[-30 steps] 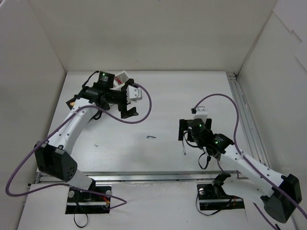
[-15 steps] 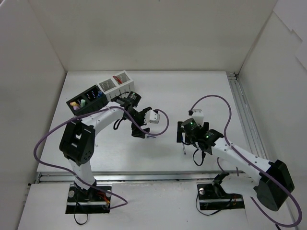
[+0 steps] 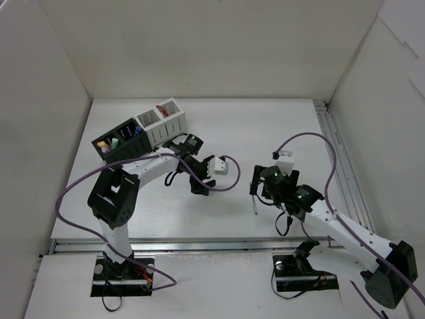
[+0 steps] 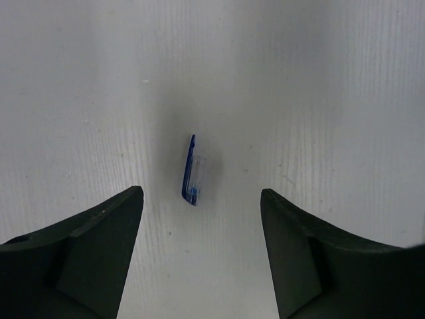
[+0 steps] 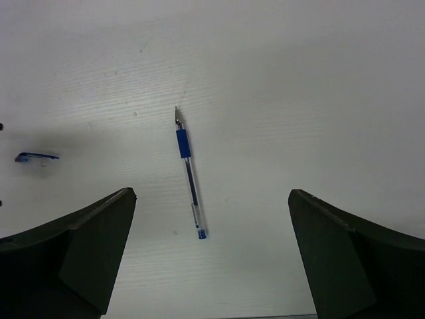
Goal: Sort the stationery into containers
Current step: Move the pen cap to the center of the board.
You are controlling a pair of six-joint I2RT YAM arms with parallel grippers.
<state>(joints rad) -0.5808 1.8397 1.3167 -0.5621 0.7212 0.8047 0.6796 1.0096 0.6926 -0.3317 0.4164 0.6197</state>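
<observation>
Lying flat on the white counter [image 3: 265,126]: one short clear-blue plastic pen piece [image 4: 192,169], cap or clip, too small to tell which. Position: directly under the left arm [image 3: 149,166], framed between the left jaws, which stand apart and touch nothing. Long axis: along the gap, square to the line on which the jaws close, so a pinch would meet its narrow width. Offset: a little toward the left-hand jaw in the wrist view, its near end about level with the jaw tips; judged to need a straight descent and perhaps a slight sideways trim. Second entry: one thin blue pen with a clear barrel [image 5: 188,173], on the counter under the right arm [image 3: 332,222], between the right jaws, wide apart and empty; its axis likewise along the gap, slightly slanted, tip pointing away. Destinations: black divided organiser [image 3: 123,139] and white perforated mesh organiser [image 3: 161,119], side by side at the far left, nearer the left arm.
</observation>
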